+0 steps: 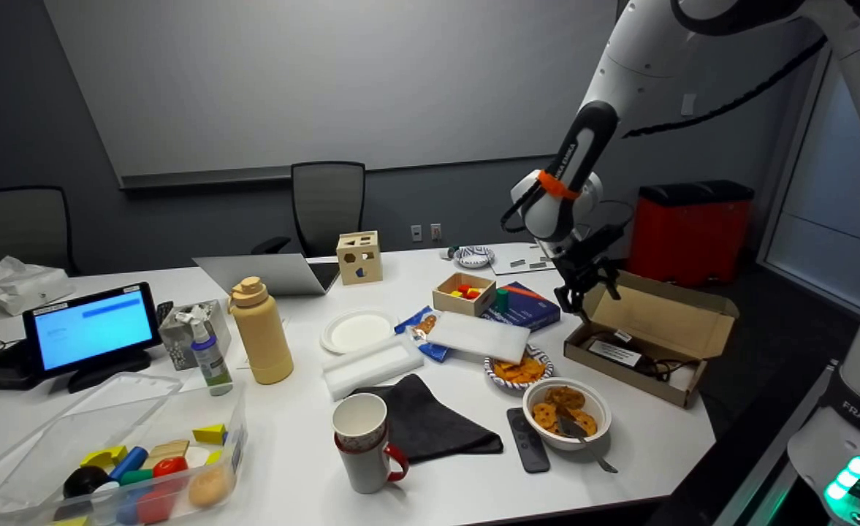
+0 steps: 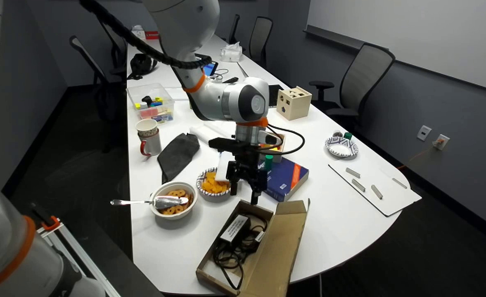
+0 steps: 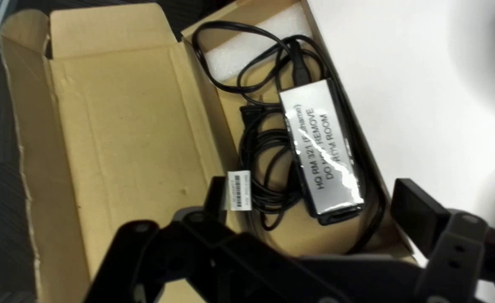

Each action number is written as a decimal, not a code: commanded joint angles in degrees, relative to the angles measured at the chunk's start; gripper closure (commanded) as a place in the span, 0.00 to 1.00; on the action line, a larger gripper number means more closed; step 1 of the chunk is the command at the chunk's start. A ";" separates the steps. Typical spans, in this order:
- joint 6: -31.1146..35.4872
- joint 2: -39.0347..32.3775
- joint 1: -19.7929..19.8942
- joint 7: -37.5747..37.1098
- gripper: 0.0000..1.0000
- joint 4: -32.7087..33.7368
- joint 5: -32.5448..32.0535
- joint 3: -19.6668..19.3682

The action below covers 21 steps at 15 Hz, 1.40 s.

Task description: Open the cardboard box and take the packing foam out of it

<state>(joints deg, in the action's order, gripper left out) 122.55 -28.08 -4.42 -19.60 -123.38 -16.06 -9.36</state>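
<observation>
Two parted fingers (image 3: 419,212) point down near the cardboard box (image 3: 146,134).

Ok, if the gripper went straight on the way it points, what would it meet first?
Likely the open cardboard box, either its rim or the power adapter inside, which shows between the jaws of the gripper in the wrist view. Depth is too unclear to say.

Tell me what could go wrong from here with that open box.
A black cable loops over the white packing foam at one end of the cardboard box, so lifting the foam may drag the cable along.

In the wrist view, the open claw lines up with the power adapter; closing there might grab that instead.

The box stands close to the edge of the table, so a hard tug could shift it off.
</observation>
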 commanded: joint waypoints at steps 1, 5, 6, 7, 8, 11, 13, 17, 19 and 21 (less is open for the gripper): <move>2.67 9.92 -2.58 -12.45 0.00 -10.49 -6.68 -3.58; 0.99 8.44 -0.64 -14.52 0.00 -8.84 -7.45 -1.90; 0.99 8.56 -0.50 -14.39 0.00 -8.82 -7.42 -1.74; 1.00 8.36 -0.52 -14.38 0.00 -8.76 -7.41 -1.66; 1.00 8.01 -0.57 -14.37 0.00 -8.57 -7.39 -1.62; 3.51 7.52 -0.88 -17.04 0.00 -9.11 -7.71 -1.97; 7.80 9.29 -0.92 -21.57 0.00 -12.58 -8.18 -2.74; 16.73 9.95 0.00 -28.09 0.00 -17.37 -8.37 -4.80; 21.06 9.65 0.81 -29.78 0.00 -18.68 -7.66 -5.98; 26.29 8.90 2.35 -29.56 0.00 -19.08 -5.05 -6.28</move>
<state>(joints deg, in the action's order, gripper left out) 142.39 -20.51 -4.19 -47.75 -140.06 -22.98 -15.13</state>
